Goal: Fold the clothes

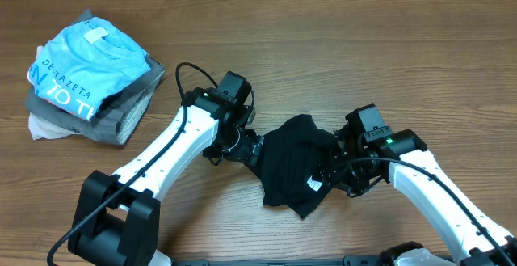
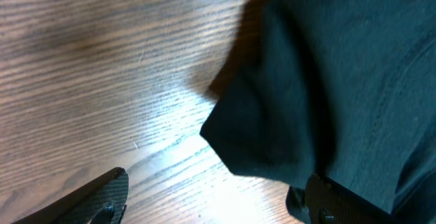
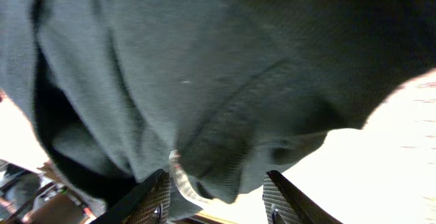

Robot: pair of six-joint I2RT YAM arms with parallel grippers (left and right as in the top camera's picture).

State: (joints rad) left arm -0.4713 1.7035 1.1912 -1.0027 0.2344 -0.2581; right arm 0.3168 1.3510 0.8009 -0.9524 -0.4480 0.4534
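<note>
The T-shirt [image 1: 295, 165] lies crumpled, long axis front to back. The left pincer [image 2: 211, 200] gapes released at its edge. The right pincer [image 3: 218, 203] straddles a fold, and I cannot tell whether it grasps.

**Overhead:** fixed high above and facing straight down. It takes in a wide stretch of counter [image 1: 323, 23], with the black T-shirt [image 1: 295, 157] near mid-frame.

**Left wrist:** close in, looking down past the left end effector [image 2: 214, 207] at wood grain and the T-shirt's edge.

**Right wrist:** the nearest view, set behind the right end effector [image 3: 218, 203]. Cloth fills almost the whole frame.

**Shared:** all three views show the T-shirt.
</note>
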